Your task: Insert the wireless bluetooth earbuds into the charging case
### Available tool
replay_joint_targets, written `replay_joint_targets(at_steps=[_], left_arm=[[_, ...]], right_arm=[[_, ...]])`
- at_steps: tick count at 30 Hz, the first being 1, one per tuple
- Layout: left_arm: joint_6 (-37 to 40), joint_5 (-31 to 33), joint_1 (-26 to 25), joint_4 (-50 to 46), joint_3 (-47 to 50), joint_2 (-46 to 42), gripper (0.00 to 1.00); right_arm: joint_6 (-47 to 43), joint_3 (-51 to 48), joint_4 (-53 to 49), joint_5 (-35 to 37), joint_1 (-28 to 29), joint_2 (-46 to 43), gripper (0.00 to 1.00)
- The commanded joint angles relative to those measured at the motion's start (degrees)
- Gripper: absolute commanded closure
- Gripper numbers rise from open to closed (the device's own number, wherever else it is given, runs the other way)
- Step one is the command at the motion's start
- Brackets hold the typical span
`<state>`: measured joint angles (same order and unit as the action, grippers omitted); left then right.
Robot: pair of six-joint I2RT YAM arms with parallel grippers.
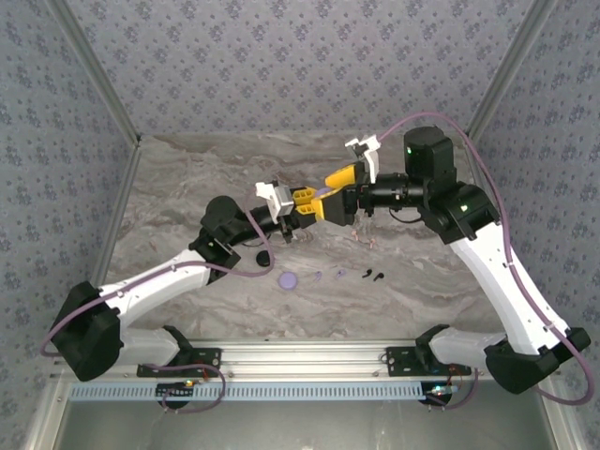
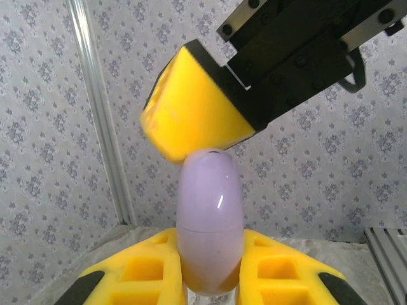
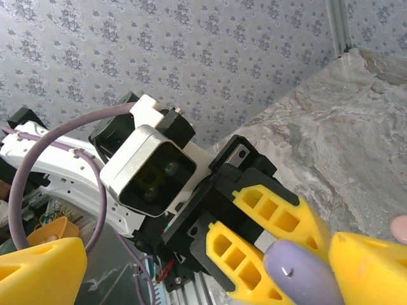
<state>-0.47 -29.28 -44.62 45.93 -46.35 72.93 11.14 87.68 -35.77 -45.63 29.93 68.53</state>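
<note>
- Top camera: the left claw (image 1: 316,202) and the right claw (image 1: 336,192) meet in the air over the middle of the gray table (image 1: 187,169).
- The left claw is clenched on a purple case (image 2: 210,222). The case is egg-shaped and stands up between the claw's yellow fingers (image 2: 143,270).
- The case looks closed, with a thin line around its middle.
- The right claw is spread wide and holds nothing. The case sits between its two fingers. One right finger (image 2: 191,111) seems to touch the top of the case.
- Two black earbuds (image 1: 367,275) lie on the table near the front, well apart from the case.
- Small purple earbuds (image 1: 319,276) lie near them, just beside a round purple disc (image 1: 289,278).
</note>
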Motion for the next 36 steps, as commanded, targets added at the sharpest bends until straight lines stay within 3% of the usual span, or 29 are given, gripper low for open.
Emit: replay_joint_targets(at_steps=[1, 3, 8, 14, 17, 22, 36], left_arm=[[-0.4, 1.6, 0.5, 0.4, -2.1, 0.2, 1.00], [-0.6, 1.5, 0.5, -0.5, -2.0, 0.0, 1.00], [-1.3, -0.1, 0.5, -6.0, -1.1, -0.4, 1.00], [-3.8, 5.4, 0.6, -12.6, 2.0, 0.3, 1.00], [-6.2, 7.3, 1.6, -18.3, 0.7, 3.7, 1.00], [-13.4, 4.8, 5.2, -20.9, -3.6, 13.4, 1.00], [-17.9, 5.2, 6.5, -47.8, -33.2, 43.2, 1.00]], right_arm=[[-1.1, -0.5, -2.0, 2.4, 0.4, -1.2, 0.00], [-2.2, -0.1, -3.0, 6.6, 0.3, -1.3, 0.00], [-4.3, -1.7, -3.5, 29.7, -0.6, -4.0, 0.00], [-3.2, -10.9, 4.1, 43.4, -2.0, -10.6, 0.00], [-1.1, -17.1, 9.2, 45.1, -3.7, -15.2, 0.00], [4.0, -25.5, 13.7, 44.0, -6.3, -19.8, 0.00], [12.4, -32.8, 13.5, 42.4, -9.9, -21.7, 0.00]])
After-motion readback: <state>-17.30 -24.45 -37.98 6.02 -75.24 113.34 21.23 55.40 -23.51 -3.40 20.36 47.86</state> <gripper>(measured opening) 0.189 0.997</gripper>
